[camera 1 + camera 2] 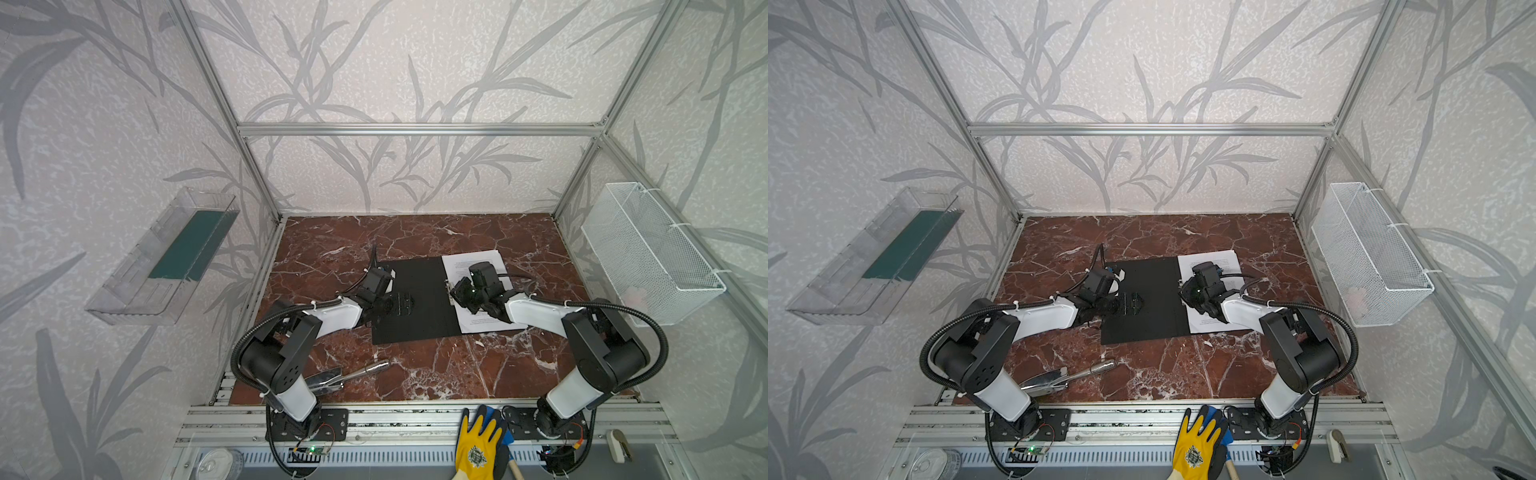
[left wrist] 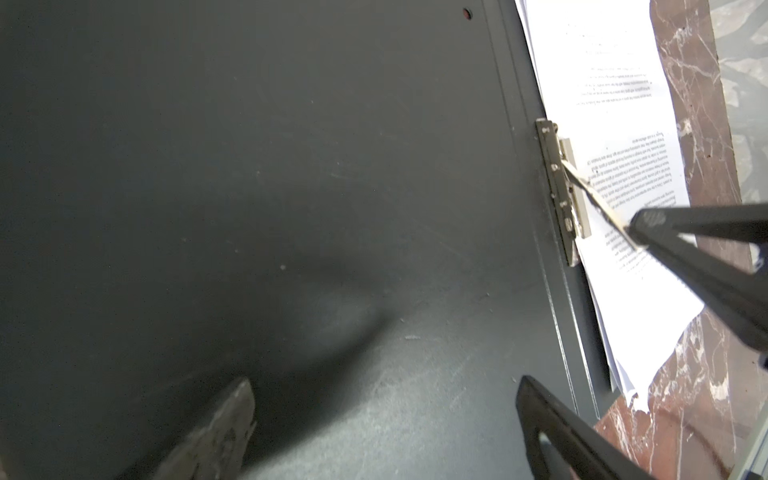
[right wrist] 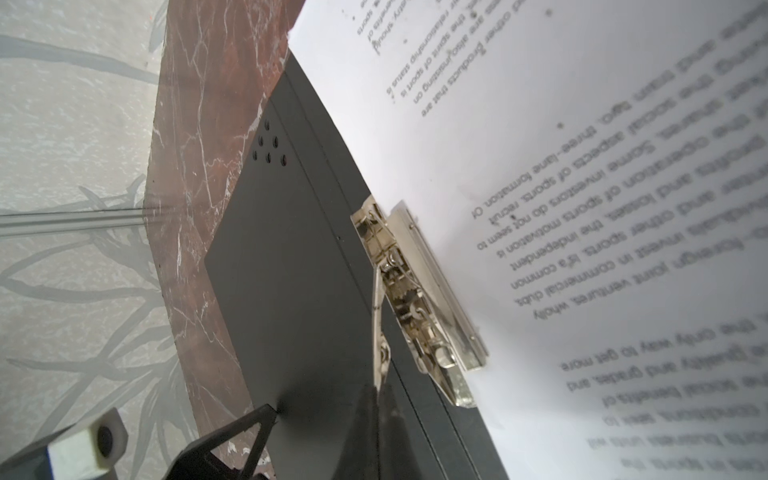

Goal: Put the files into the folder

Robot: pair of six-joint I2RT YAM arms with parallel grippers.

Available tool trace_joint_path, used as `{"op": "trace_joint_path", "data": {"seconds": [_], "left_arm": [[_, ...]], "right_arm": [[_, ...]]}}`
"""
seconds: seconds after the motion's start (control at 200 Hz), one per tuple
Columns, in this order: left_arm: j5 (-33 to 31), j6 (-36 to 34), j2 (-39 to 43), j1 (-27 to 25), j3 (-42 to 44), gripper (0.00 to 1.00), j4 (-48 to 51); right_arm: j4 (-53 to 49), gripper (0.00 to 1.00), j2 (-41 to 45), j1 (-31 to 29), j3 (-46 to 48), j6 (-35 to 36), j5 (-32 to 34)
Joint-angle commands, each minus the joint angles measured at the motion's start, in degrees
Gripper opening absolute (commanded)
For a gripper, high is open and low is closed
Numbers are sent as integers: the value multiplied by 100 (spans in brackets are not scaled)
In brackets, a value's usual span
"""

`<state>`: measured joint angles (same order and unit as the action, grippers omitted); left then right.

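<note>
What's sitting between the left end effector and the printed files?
Only the bare black inside cover of the folder, then its metal clip along the edge of the files. The left wrist view shows it.

1. Both top views look down from high up and see the whole desk [image 1: 415,374].
2. The left wrist view sits very close above the folder [image 2: 291,166].
3. The right wrist view is close too. Both wrist views share the metal clip [image 2: 557,187].
</note>
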<state>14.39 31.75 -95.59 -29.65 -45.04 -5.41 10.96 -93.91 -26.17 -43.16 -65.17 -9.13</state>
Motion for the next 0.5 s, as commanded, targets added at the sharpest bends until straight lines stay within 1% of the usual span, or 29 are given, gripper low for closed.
{"op": "trace_joint_path", "data": {"seconds": [0.0,0.09,0.2,0.385,0.495], "left_arm": [[-297,280,-386,81,138,99,765],[-382,369,-468,145,133,99,814],[-427,446,-613,233,109,99,875],[-315,522,-766,340,104,99,842],[-209,552,-843,355,99,99,789]], "right_arm": [[52,0,-65,101,524,410,-65],[230,0,-199,198,738,540,-82],[258,0,-285,214,883,752,64],[8,0,-355,201,1032,1204,594],[41,0,-356,162,1218,1354,902]]}}
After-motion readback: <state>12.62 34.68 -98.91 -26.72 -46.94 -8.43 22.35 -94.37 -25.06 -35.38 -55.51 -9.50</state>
